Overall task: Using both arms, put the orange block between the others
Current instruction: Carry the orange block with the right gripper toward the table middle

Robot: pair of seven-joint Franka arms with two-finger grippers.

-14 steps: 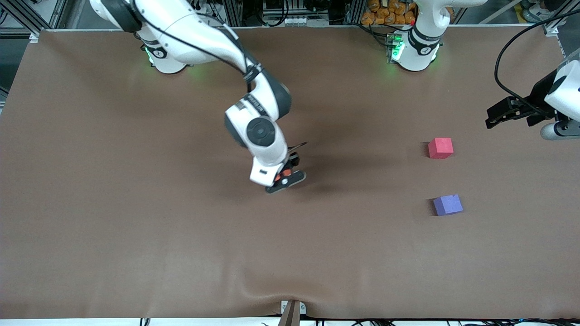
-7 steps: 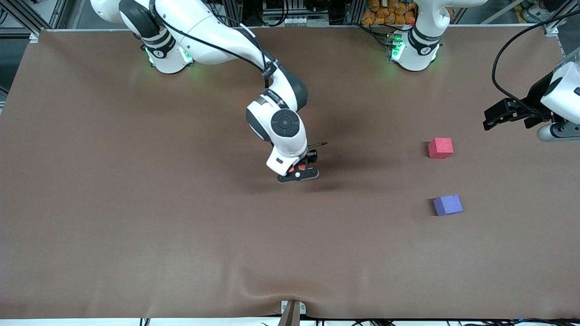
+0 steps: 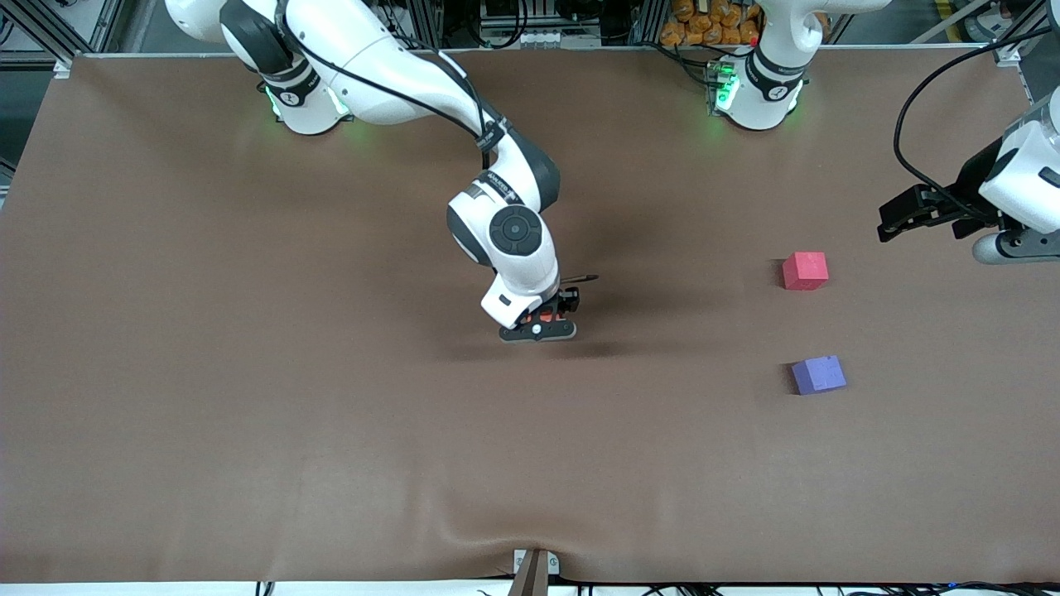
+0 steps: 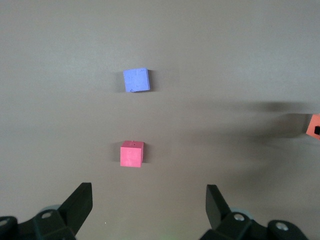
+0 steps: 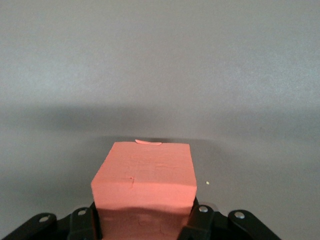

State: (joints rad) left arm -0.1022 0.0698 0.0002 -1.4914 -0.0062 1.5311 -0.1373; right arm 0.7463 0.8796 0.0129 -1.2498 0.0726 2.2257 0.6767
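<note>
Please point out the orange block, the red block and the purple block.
orange block [image 5: 143, 172], right wrist view, top face.
red block [image 3: 805, 270], front view, top face.
purple block [image 3: 818, 374], front view, top face.

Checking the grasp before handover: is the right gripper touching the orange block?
Touching. The right wrist view shows the right gripper shut on the orange block, fingers pressed against both its sides.

From here the orange block [image 3: 546, 316] is mostly buried in the right gripper [image 3: 540, 324] in front view, clipped at the frame edge in left wrist view, and the left arm [image 3: 1023, 178] runs off-frame.
</note>
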